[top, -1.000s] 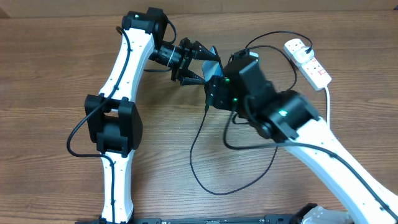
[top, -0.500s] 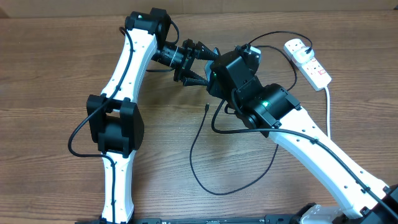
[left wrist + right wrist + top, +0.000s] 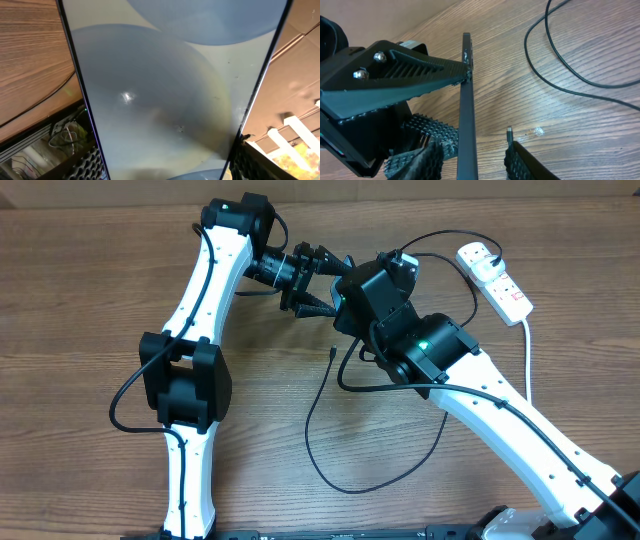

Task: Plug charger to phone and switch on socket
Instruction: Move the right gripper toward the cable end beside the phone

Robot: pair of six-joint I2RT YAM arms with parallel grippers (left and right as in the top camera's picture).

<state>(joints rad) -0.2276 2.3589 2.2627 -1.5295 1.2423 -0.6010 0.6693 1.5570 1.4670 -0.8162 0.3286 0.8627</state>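
Note:
The phone (image 3: 160, 100) fills the left wrist view, its pale blue screen clamped between my left gripper's (image 3: 165, 169) fingers (image 3: 85, 165). In the right wrist view I see the phone (image 3: 466, 100) edge-on, upright above the table. My right gripper (image 3: 472, 152) straddles its lower edge, open, with a gap on each side. A small connector tip (image 3: 509, 133) shows just past the right finger; I cannot tell whether they touch. From above, the charger (image 3: 310, 430) loops over the wood up to the socket (image 3: 495, 278). The right wrist (image 3: 372, 295) covers the phone there.
The white socket lies at the back right, its thick white cord (image 3: 527, 350) running down the right side. The black cable's loops (image 3: 560, 65) lie on the table below both grippers. The left arm (image 3: 195, 310) reaches in from the left.
My right arm has moved in to the phone held by the left gripper, and its jaws have narrowed around the phone's edge. The left gripper keeps its grip.

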